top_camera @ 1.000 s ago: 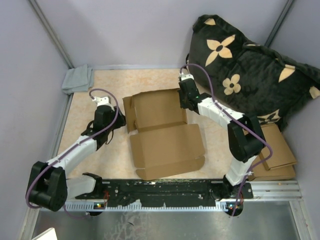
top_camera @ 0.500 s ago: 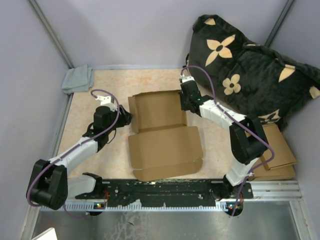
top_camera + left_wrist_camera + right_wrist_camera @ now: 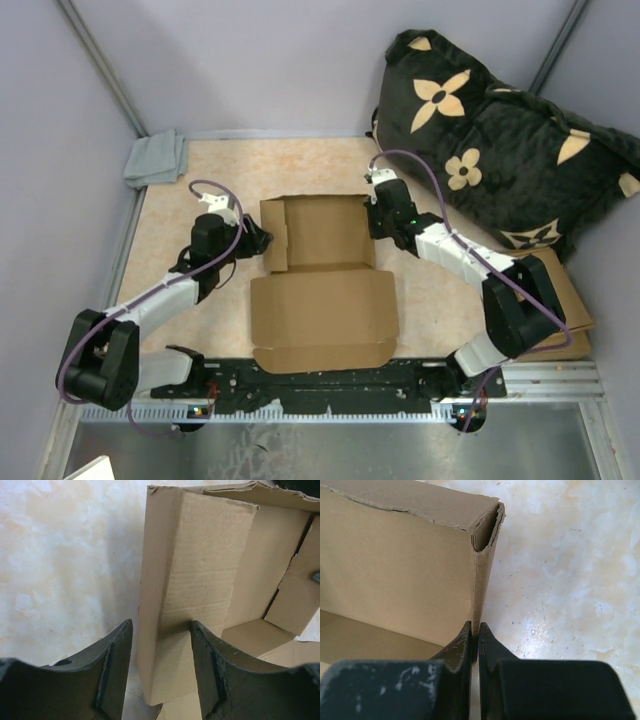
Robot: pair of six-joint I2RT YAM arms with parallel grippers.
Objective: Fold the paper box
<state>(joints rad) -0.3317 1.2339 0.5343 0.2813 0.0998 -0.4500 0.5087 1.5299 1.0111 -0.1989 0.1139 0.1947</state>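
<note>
1 paper box, 2 tools: left tool released astride wall, right tool pinching wall.

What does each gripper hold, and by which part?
The right gripper pinches the paper box by its right side wall. The left gripper, open, straddles the left wall, holding nothing.

The paper box lies on the table, cloth behind-left, cushion behind-right, perhaps overhanging.

Top camera looks down from afar; both wrist cameras closely face seemingly opposite walls of the shared paper box.
</note>
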